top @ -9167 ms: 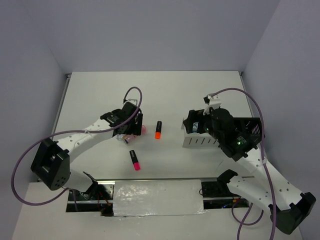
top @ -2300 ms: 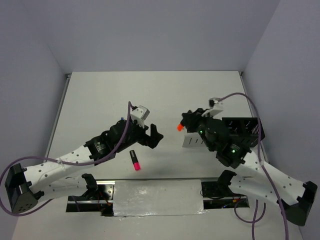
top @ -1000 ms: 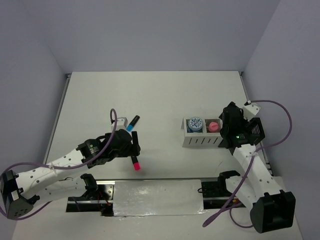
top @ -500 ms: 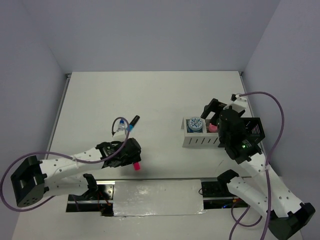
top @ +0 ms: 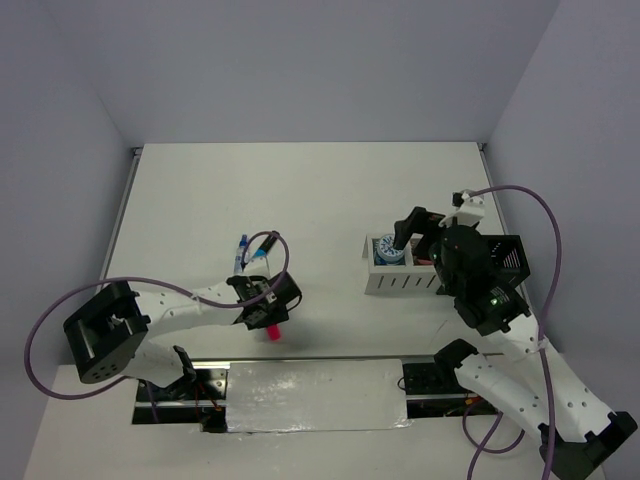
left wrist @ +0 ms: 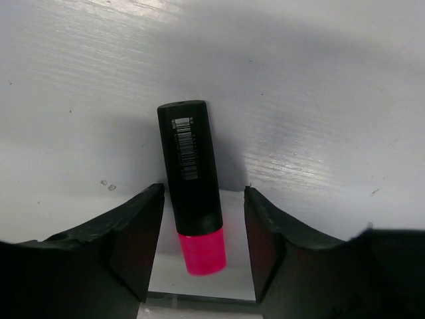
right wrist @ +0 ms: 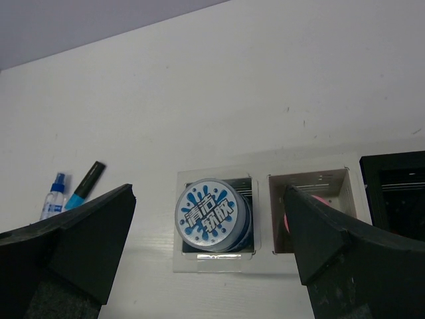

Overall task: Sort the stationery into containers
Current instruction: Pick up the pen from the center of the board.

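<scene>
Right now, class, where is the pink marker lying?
The pink marker lies flat on the table at the near left in the top view, straddled by the left gripper, with the blue marker farther back.

organizer (top: pixel 400 283): on table (top: pixel 330 190), right of centre
mesh box (top: pixel 508 258): just beside organizer, on its right
tin (right wrist: pixel 212 214): in organizer's left compartment
far marker (right wrist: pixel 86 184): on table, well left of organizer
bottle (right wrist: pixel 52 196): just left of far marker
near marker (left wrist: pixel 191 193): nearer the arm bases than both, between left gripper (left wrist: pixel 202 196) fingers
</scene>
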`<move>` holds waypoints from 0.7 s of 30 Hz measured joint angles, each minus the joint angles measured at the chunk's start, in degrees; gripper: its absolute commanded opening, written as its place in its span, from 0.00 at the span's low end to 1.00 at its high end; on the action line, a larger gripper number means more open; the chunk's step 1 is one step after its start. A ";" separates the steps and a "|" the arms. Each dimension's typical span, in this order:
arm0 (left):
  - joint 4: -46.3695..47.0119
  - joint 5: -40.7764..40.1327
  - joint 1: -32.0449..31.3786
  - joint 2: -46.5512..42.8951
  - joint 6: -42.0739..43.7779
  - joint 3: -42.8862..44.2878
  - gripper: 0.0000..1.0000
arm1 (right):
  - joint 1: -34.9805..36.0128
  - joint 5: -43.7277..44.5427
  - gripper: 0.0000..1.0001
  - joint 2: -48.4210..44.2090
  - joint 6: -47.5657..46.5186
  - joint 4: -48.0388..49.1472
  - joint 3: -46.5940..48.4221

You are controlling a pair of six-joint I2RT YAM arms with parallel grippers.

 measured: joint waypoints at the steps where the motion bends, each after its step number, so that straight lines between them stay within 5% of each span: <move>1: 0.11 0.04 0.00 0.07 -0.15 0.04 0.55 | 0.04 -0.31 1.00 -0.24 -0.11 -0.02 0.11; 5: 2.21 1.18 -0.09 0.02 -0.70 -0.39 0.26 | 0.09 -2.29 1.00 -0.37 -0.13 0.09 0.48; 7: 3.74 1.68 -0.57 -0.24 -0.57 -0.90 0.01 | 0.09 -4.50 1.00 -0.24 -0.15 0.17 0.48; 21: 14.21 1.31 -6.38 -15.50 13.97 -4.66 0.00 | 0.37 -29.42 1.00 3.41 5.88 11.96 -1.75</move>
